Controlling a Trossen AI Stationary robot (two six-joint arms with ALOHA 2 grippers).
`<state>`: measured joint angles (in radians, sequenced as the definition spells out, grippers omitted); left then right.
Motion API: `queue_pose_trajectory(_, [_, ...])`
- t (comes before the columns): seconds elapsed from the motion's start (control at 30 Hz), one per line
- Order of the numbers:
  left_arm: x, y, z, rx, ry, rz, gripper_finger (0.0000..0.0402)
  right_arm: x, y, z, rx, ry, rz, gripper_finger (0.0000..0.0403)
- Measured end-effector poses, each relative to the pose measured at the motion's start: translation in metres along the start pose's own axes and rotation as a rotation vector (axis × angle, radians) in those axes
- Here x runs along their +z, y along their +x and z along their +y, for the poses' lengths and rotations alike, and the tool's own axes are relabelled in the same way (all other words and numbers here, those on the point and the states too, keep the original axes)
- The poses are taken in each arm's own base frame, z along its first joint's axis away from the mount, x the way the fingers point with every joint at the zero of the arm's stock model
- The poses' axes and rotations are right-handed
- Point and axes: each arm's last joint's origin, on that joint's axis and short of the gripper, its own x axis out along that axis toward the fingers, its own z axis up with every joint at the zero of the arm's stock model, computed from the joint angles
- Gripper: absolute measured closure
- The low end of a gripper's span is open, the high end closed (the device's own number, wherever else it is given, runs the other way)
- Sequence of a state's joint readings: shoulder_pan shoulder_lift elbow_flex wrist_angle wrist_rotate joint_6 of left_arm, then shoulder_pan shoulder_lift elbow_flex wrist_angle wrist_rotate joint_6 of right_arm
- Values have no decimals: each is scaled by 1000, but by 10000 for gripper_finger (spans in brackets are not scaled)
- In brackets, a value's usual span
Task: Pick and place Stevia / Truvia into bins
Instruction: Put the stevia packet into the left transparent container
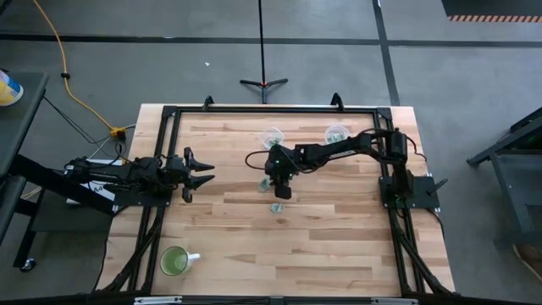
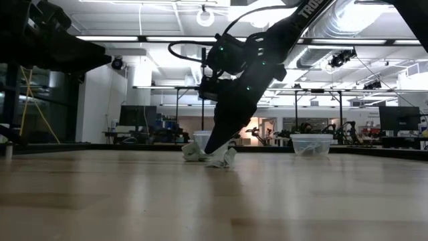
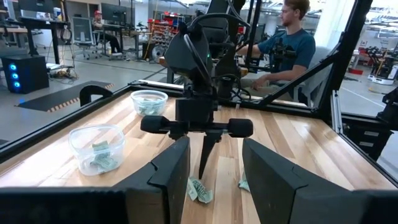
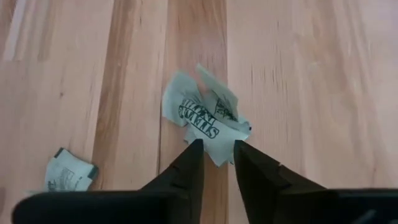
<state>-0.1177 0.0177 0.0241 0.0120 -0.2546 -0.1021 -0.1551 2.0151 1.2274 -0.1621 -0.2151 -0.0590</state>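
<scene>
You are nipping crumpled sachet point(image 4: 208, 118) edge with right gripper point(image 4: 217, 152), fingers nearly closed; paper looking light, limp, slippery. Left gripper point(image 1: 201, 170) waiting open.

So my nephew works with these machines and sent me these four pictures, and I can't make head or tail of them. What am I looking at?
It is a robot with two dark arms at a wooden table, each ending in a two-finger end effector. One picture looks straight down from above, one looks level across the tabletop, and two come from cameras on the arms' wrists.

The right end effector reaches down to the middle of the table. Its wrist camera shows its fingers nearly closed on the edge of a crumpled sweetener sachet lying on the wood; it is not lifted. Another sachet lies nearby.

The left end effector waits, open, at the table's left edge.

Two clear cups at the far side already hold sachets. A green mug stands near the front edge. A person sits beyond the table.
</scene>
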Motion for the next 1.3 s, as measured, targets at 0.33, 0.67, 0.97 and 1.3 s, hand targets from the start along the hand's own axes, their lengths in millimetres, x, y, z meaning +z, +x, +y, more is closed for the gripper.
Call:
queue_pose_trajectory(0.33, [0, 0, 0, 0, 0, 0, 215, -5, 6, -1, 0, -2, 36, 336])
queue_pose_trajectory(0.67, [0, 0, 0, 0, 0, 0, 215, -7, 6, 1, -8, -7, 59, 392])
queue_pose_trajectory(0.97, [0, 0, 0, 0, 0, 0, 215, -8, 7, 6, -7, 8, 80, 400])
queue_pose_trajectory(1.3, [0, 0, 0, 0, 0, 0, 215, 11, 1, 20, 2, -25, 105, 402])
